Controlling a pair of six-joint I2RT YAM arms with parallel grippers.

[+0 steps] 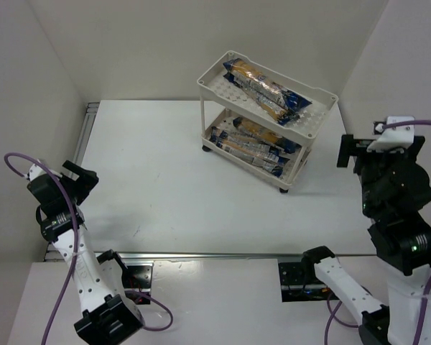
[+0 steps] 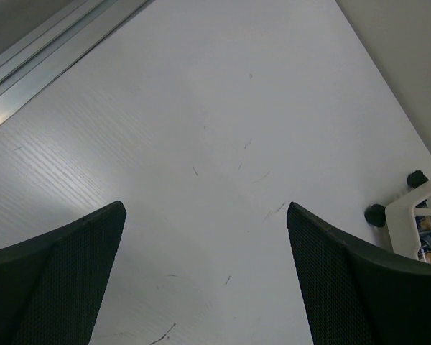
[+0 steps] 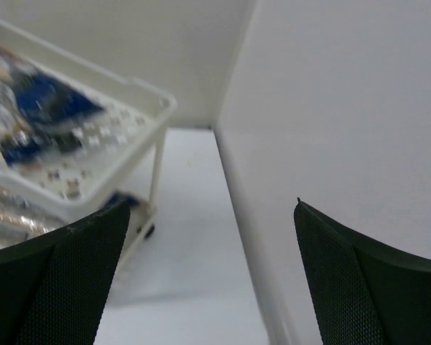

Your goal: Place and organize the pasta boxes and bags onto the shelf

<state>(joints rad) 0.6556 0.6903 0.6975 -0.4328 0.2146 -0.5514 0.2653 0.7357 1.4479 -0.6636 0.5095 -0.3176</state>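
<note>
Pasta packets (image 1: 264,88): all on the shelf (image 1: 203,81). Two lie on the top tier, and the others (image 1: 253,142) are bunched on the lower tier.
Long axis: each packet lies flat along the shelf's long side, running from far left to near right, with dark blue ends toward the short rims.
Shelf position: on its wheels (image 2: 375,214) at the far right of the table (image 1: 165,180), set on a diagonal.
Edges: the right wall (image 3: 330,108) stands near the shelf's right corner. A metal rail (image 2: 43,50) runs along the table's left edge.
Open room: a wide stretch of tabletop lies between the shelf and both arms.
Left gripper (image 2: 205,208): fingers spread wide, holding nothing, over the table's left side.
Right gripper (image 3: 212,205): fingers spread wide, holding nothing, raised beside the right wall just off the shelf's right end.
</note>
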